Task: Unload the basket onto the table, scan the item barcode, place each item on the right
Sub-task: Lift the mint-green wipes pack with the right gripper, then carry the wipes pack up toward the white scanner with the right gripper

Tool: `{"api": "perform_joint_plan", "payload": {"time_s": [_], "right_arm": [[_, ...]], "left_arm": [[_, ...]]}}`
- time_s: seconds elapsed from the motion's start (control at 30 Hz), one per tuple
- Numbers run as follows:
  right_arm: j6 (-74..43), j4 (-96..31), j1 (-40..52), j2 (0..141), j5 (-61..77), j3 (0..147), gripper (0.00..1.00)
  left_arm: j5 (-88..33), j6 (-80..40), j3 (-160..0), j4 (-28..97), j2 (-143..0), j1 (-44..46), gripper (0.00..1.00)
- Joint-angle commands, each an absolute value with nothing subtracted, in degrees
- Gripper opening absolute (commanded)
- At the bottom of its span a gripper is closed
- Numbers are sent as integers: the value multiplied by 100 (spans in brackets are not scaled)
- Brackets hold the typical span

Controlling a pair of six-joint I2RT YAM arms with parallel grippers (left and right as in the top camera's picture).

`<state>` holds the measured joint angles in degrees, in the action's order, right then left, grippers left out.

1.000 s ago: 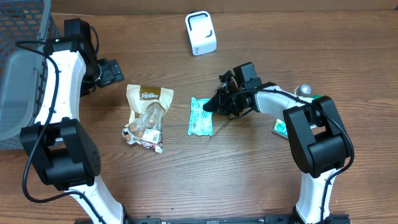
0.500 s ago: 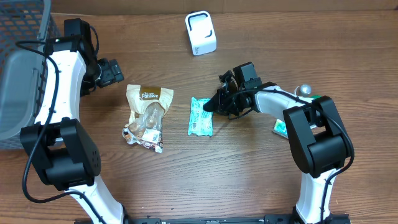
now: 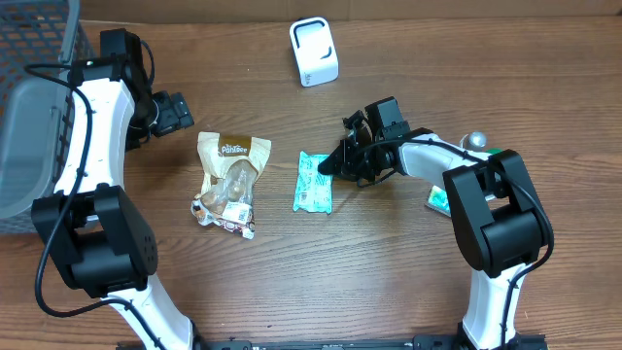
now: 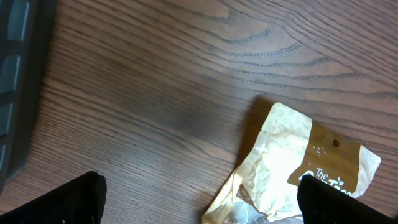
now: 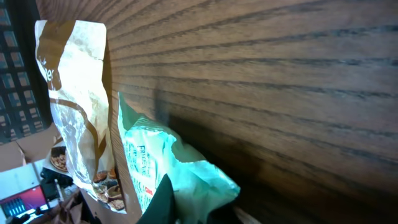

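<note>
A teal packet (image 3: 314,183) lies flat on the wooden table, near the middle. My right gripper (image 3: 332,163) is low over the table and shut on the packet's right edge. In the right wrist view the crumpled teal packet (image 5: 186,165) sits pinched between the dark fingers (image 5: 165,200) of that gripper (image 5: 199,210). No barcode shows on it. The white scanner (image 3: 313,52) stands at the back of the table. My left gripper (image 3: 171,112) hangs open up and to the left of a brown snack bag (image 3: 230,180), nothing between its fingers (image 4: 62,202).
A grey mesh basket (image 3: 27,107) fills the far left. The brown snack bag (image 4: 298,158) lies left of the teal packet, also seen in the right wrist view (image 5: 78,112). Another teal item (image 3: 437,200) lies partly under the right arm.
</note>
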<state>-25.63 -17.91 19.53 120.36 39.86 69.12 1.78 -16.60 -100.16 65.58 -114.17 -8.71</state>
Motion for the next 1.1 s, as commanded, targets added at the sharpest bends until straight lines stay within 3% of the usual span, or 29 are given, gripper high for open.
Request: {"api": "perform_joint_plan", "payload": {"time_s": [0.0, 0.37, 0.83, 1.07], "right_arm": [[-2526, -1870, 1942, 12250, 3507, 6820, 4], [-2694, -2078, 1693, 12031, 4372, 7242, 4], [-2342, -3398, 1653, 10265, 3948, 7946, 4], [-1831, -5076, 1653, 10243, 3203, 9929, 3]], "left_arm": [[191, -1695, -10051, 6573, -11399, -845, 100], [189, -1695, -10051, 6573, -11399, -845, 100], [189, -1695, -10051, 6573, -11399, -845, 100], [189, -1695, -10051, 6571, -11399, -845, 100]]}}
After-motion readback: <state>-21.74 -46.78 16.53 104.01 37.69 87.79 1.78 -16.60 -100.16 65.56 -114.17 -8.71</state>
